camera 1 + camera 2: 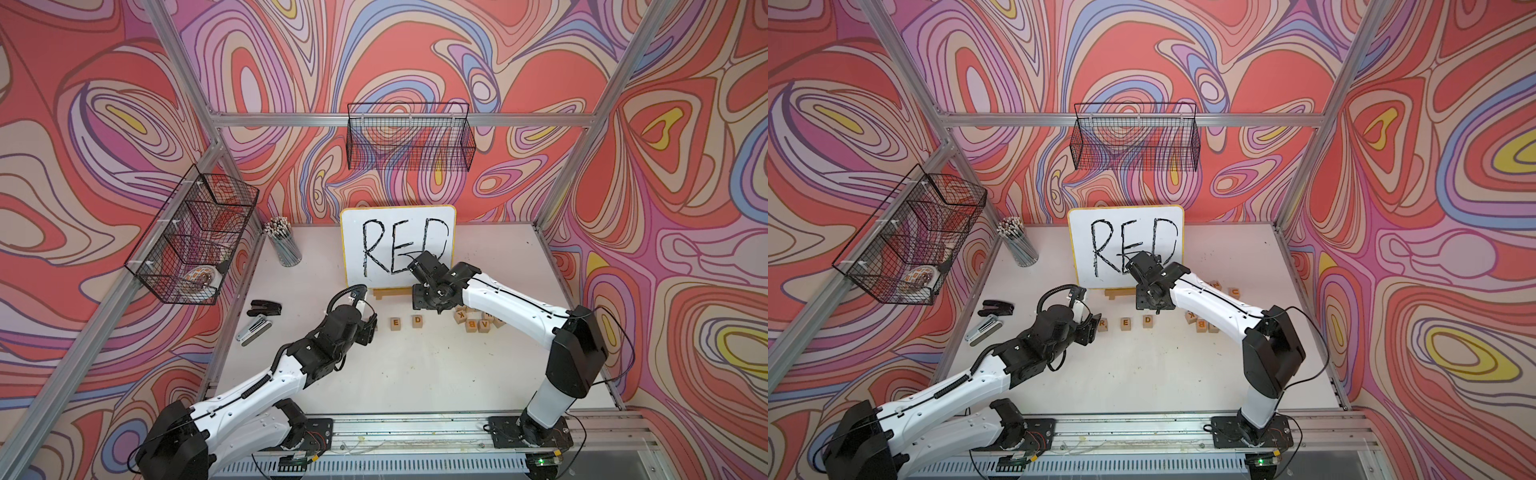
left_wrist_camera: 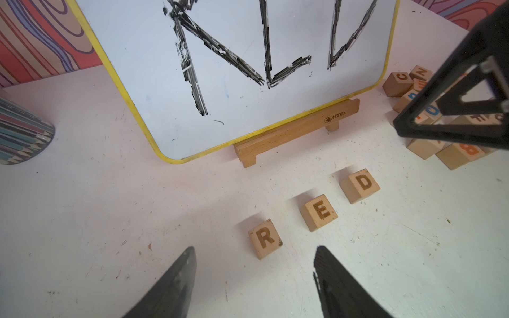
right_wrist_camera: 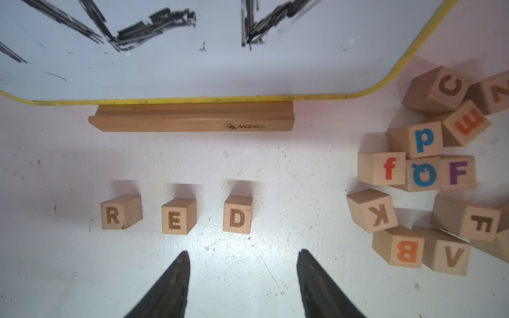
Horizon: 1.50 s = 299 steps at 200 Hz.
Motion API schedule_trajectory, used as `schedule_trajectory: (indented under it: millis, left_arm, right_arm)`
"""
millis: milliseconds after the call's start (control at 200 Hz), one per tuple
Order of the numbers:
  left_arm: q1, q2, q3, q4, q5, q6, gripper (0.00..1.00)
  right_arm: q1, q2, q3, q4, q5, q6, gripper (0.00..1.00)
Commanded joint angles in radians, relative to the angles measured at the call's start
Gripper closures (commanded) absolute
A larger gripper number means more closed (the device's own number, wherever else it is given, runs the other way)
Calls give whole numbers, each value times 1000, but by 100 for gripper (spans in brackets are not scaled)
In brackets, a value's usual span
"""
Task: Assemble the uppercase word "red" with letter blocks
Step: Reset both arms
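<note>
Whiteboard [image 1: 353,249] on wooden stand [image 3: 192,117], pencil cup [image 1: 286,249], stapler [image 1: 264,308], heap of spare cubes [image 3: 424,170]

Top views overhead; wrist views close, sharing letter blocks [image 2: 319,212].

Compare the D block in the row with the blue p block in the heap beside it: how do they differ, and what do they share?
The D block bears a brown capital; the p block bears a blue lowercase letter. The D block stands clear of the E block; the p block is crowded against other blocks. Both are pale wooden cubes of like size.
</note>
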<state>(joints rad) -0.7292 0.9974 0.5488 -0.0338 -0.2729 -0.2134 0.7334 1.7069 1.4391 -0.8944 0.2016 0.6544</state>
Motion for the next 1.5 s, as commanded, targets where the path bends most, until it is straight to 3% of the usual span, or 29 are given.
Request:
schedule_trajectory:
  millis: [0,60,225,285,401,591,816,1002,1217,1492]
  left_arm:
    - [12,-22,19,-19,-7,-15,28]
    - [18,-29,20,-22,-11,-15,28]
    - [28,-47,29,-39,-35,-23,22]
    - [31,-53,31,-45,-60,-22,12]
    - [43,-70,34,-54,-113,-15,0]
    - [89,-120,-10,-25,-244,-21,0]
    - [177,-163,-84,34,-289,-53,0]
    - [254,-115,-150,189,-331,-16,0]
    - [437,-73,-202,361,-248,32,0]
    - [535,127,-265,571,-172,70,0]
  right_arm:
    - [-15,-45,-27,-29,81,-15,32]
    - [-31,-71,-37,-36,105,-15,31]
    - [-80,-137,-54,-63,192,-24,16]
    - [-99,-158,-61,-69,236,-22,2]
    - [-180,-213,-109,-36,261,-51,2]
    - [-352,-360,-276,104,360,-108,2]
    - [-508,-491,-498,371,462,-174,2]
    - [-544,-463,-641,589,585,-236,2]
    - [-622,-450,-833,896,526,-291,2]
    - [-632,-460,-1100,1479,492,-451,2]
